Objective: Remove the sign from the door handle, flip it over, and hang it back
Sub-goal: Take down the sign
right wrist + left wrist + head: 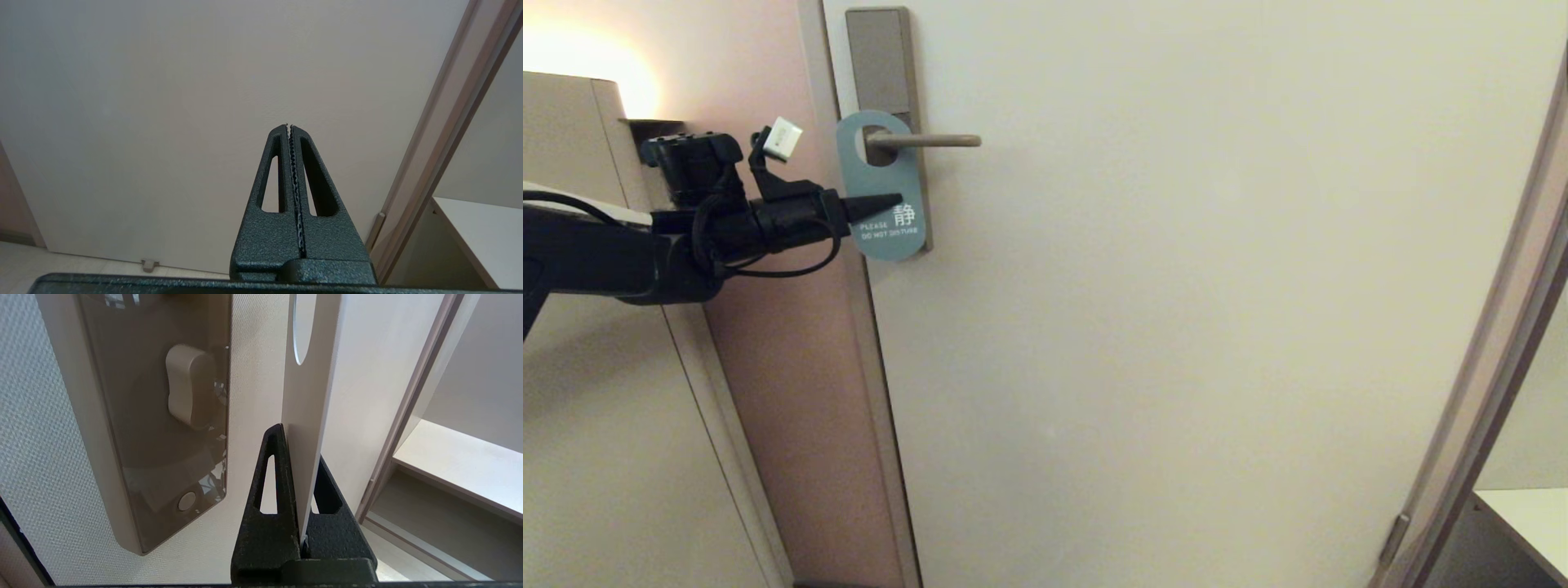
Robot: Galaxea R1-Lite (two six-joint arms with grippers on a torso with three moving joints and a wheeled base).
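The sign hangs blue side out, its oval hole around the door handle, a slim bronze lever on a tall lock plate. My left gripper reaches in level from the left and is shut on the sign's lower half, just above the lettering. In the left wrist view the sign stands edge-on with its pale side showing, pinched between the black fingers of the left gripper. My right gripper is shut on nothing, low down and facing the bare door; the head view does not show it.
The pale door fills most of the head view, its frame slanting down the right. A beige cabinet stands at the left behind my left arm. A white shelf sits at the lower right. A glossy bronze plate lies beside the sign.
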